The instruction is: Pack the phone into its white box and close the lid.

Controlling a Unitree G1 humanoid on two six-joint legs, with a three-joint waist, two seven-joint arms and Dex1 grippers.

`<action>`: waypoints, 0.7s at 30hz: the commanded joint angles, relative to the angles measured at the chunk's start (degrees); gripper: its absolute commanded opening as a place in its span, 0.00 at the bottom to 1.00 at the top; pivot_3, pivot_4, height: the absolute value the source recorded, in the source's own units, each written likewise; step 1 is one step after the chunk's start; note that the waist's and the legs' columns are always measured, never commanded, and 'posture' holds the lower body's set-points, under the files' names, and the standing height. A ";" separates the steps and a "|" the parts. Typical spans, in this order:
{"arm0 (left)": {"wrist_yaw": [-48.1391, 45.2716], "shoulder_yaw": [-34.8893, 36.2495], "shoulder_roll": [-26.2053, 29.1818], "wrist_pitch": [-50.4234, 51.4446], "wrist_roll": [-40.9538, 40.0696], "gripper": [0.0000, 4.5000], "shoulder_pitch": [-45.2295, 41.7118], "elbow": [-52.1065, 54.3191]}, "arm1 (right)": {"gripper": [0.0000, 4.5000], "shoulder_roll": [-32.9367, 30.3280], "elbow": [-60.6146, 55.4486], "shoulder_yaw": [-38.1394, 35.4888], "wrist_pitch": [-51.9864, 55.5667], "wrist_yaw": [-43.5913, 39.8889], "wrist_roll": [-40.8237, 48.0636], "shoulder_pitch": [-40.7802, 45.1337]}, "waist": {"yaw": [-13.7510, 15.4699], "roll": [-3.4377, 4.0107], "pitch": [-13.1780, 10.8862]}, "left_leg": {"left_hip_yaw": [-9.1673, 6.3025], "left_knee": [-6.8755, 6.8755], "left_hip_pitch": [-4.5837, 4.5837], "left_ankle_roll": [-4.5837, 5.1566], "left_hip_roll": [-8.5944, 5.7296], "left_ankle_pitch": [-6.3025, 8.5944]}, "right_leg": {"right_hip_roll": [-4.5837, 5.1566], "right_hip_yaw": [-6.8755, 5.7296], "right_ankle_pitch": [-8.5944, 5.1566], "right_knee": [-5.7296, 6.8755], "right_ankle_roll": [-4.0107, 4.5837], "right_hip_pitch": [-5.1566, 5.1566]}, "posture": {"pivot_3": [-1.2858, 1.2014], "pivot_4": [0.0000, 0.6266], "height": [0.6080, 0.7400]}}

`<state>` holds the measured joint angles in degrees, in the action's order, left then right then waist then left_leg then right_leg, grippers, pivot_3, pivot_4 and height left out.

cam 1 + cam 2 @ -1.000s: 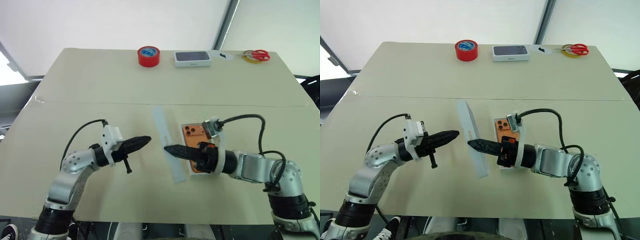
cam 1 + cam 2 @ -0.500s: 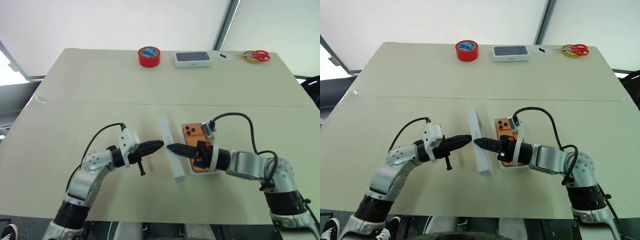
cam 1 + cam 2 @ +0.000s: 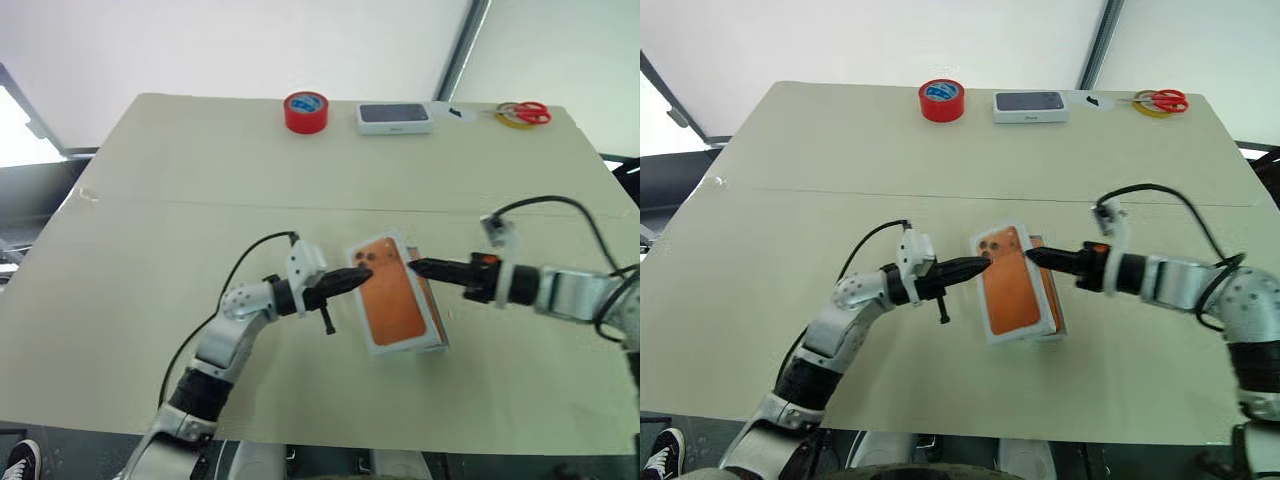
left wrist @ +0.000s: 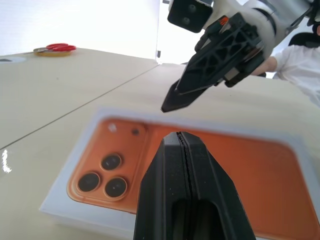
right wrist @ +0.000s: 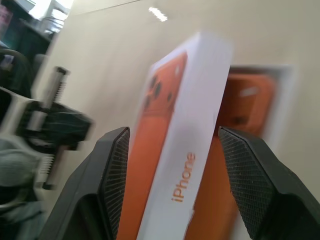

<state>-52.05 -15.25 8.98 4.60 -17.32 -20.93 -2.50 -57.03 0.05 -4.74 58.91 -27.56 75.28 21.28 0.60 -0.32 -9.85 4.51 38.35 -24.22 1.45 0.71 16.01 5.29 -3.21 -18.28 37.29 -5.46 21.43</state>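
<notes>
Head views: Found the lid [image 3: 393,305], orange-printed on top, a little toward 6 o'clock from the middle of the table [image 3: 150,250], lying slanted with its long axis running from about 11 to 5 o'clock. Noted an orange sliver with a white edge peeking out from under its 3 o'clock side. Saw the left gripper [image 3: 362,275] pinched to a single point, with nothing between its fingers, at the lid's 10 o'clock corner, over the printed lenses. Could not tell whether it touched. Saw the right gripper [image 3: 418,267] pointing in from 3 o'clock, its tip at the lid's 1 o'clock corner. Spotted a red tape roll [image 3: 306,111], a small white box with a dark top [image 3: 394,117] and red scissors [image 3: 522,111] lined up along the 12 o'clock edge, well apart from the lid.

Left wrist view: Saw 2 black fingers [image 4: 165,175] pressed together just over the lid's printed top, and the right gripper's tip hovering close beyond. Noted a person's white sleeve [image 4: 305,65] behind.

Right wrist view: Saw 2 fingers [image 5: 112,165] spread wide, the lid standing tilted between them, white side lettered "iPhone" facing the camera. Could not tell contact. Found the phone [image 5: 250,107] beyond, lying inside the white box [image 5: 287,100], partly hidden by the lid.
</notes>
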 commanded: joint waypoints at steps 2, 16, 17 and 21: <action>-1.15 -0.70 0.62 -0.51 0.22 0.00 -0.21 1.79 | 0.65 0.58 0.01 1.75 -10.06 -9.27 -15.39 0.76 | -0.07 0.02 0.01 | 0.01 0.00 0.02 -0.04 0.02 -0.03 | -0.01 0.01 0.00 0.04 0.00 0.01 | 0.52 0.24 0.92; -3.49 -3.98 10.02 -2.21 7.20 0.00 2.00 0.98 | 0.00 5.13 -5.85 3.86 -33.41 -16.55 -43.83 -9.17 | 0.78 0.19 0.00 | -0.12 0.47 -0.01 -0.10 0.13 -0.04 | -0.08 -0.04 0.00 0.08 -0.01 -0.21 | 0.52 0.24 0.92; -3.61 -4.38 9.20 -2.04 7.26 0.00 1.49 0.14 | 0.00 5.09 -5.93 3.90 -33.59 -16.43 -45.03 -9.39 | 0.67 0.20 0.00 | -0.11 0.54 -0.06 -0.11 0.13 -0.04 | -0.07 -0.03 0.03 0.08 -0.04 -0.20 | 0.52 0.24 0.92; -3.06 -6.12 6.16 -2.65 9.16 0.00 -1.36 -4.23 | 0.00 4.39 -7.98 3.00 -34.64 -19.04 -46.75 -10.17 | 0.14 0.19 0.00 | -0.10 0.65 -0.08 -0.11 0.13 -0.05 | -0.06 -0.04 0.06 0.10 -0.10 -0.22 | 0.52 0.24 0.92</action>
<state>-55.35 -20.99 15.79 3.19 -8.98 -21.14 -6.62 -52.21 -4.98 0.95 25.39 -45.69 28.92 10.84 0.74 -0.13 -9.84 4.40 39.00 -24.29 1.34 0.84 15.97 5.23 -3.25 -18.23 37.39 -5.56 21.23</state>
